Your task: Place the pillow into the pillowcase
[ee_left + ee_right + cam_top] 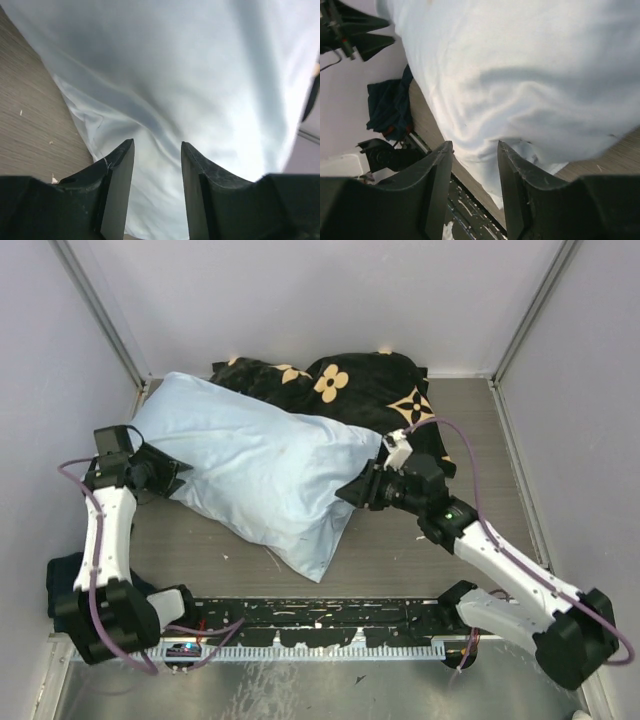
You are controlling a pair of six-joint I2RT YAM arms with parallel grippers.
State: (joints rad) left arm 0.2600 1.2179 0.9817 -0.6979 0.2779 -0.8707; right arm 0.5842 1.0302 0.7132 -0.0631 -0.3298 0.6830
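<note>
The light blue pillowcase (pixel 250 460) lies plump and slantwise across the table, one corner pointing at the near edge. The pillow itself does not show; the case bulges as if filled. My left gripper (pixel 178 480) is at the case's left end, open, and in the left wrist view the blue pillowcase (pixel 175 75) fills the space beyond my left gripper (pixel 157 145). My right gripper (pixel 345 492) is at the case's right edge, open. In the right wrist view my right gripper (pixel 474 145) has wrinkled pillowcase (pixel 520 65) fabric just beyond its tips, with nothing pinched.
A black cloth with tan flower motifs (pixel 370 385) is bunched at the back, partly under the case. A dark blue cloth (pixel 387 105) lies near the left arm's base. A black rail (pixel 330 620) runs along the near edge. Grey walls enclose the table.
</note>
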